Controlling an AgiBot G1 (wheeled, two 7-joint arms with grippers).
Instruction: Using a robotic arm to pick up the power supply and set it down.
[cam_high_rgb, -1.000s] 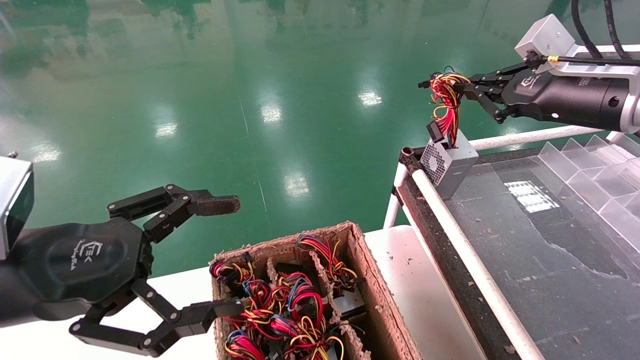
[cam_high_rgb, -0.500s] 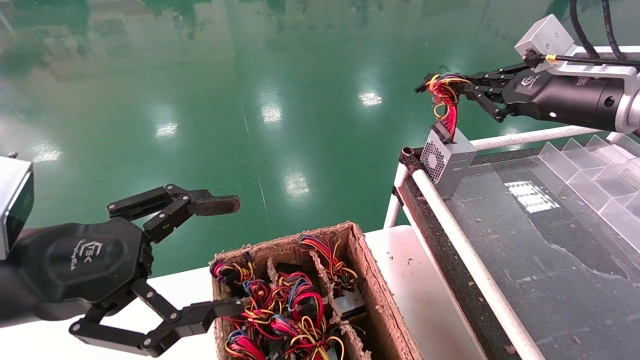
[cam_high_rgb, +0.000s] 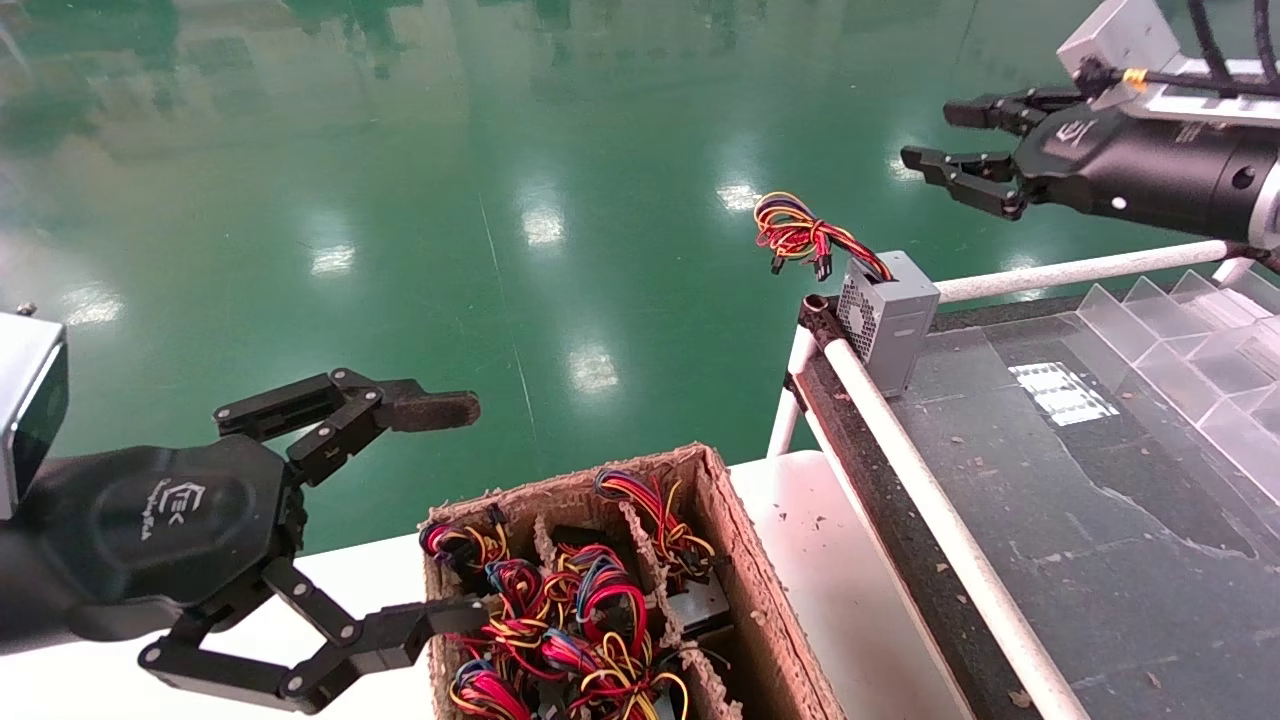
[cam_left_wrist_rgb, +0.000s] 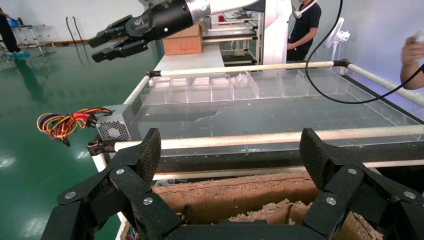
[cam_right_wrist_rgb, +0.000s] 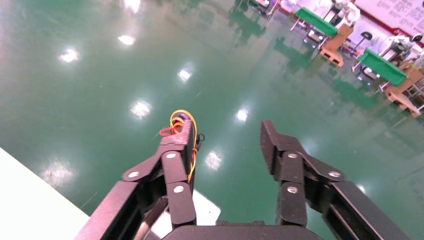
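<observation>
The power supply, a small silver box with a perforated face, stands on the far-left corner of the black table. Its red, yellow and black wire bundle sticks out leftward over the green floor. My right gripper hovers open above and to the right of it, with nothing between its fingers. In the right wrist view the right gripper is open and wire loops peek from behind one finger. The left wrist view shows the power supply with the right gripper above it.
My left gripper stays open at the lower left beside a cardboard box holding several wire-bundled units. A white rail edges the table. Clear dividers line its far right side.
The right gripper has opened, let go of the wire bundle and moved up and to the right. The bundle has flopped leftward, and the power supply rests on the table corner.
</observation>
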